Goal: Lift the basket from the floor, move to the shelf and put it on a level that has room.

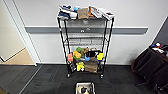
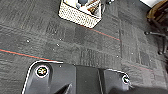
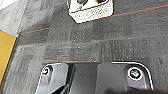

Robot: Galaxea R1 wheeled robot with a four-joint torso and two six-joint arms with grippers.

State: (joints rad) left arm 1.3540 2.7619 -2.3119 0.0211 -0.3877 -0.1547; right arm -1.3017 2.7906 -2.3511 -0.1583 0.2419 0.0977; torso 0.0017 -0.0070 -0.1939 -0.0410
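Note:
The basket [image 1: 85, 88] sits on the dark grey carpet floor [image 1: 50, 77] at the bottom middle of the head view, directly in front of the shelf. It is small, with a pale rim and objects inside. The left wrist view shows the basket [image 2: 79, 15] with its dotted woven side, some way off across the floor [image 2: 75, 45]. In the right wrist view the basket [image 3: 93, 12] also lies apart across the floor [image 3: 82, 42]. The shelf [image 1: 85, 42] is a tall black wire rack against the wall. Its middle level [image 1: 85, 42] holds nothing that I can make out.
The rack's top tier [image 1: 86, 13] is piled with boxes and cloth, and the lower tier [image 1: 85, 60] is crowded with coloured objects and a brown box. A dark chair [image 1: 150, 67] stands at the right. Tan wood flooring [image 1: 21, 58] lies through a doorway at the left.

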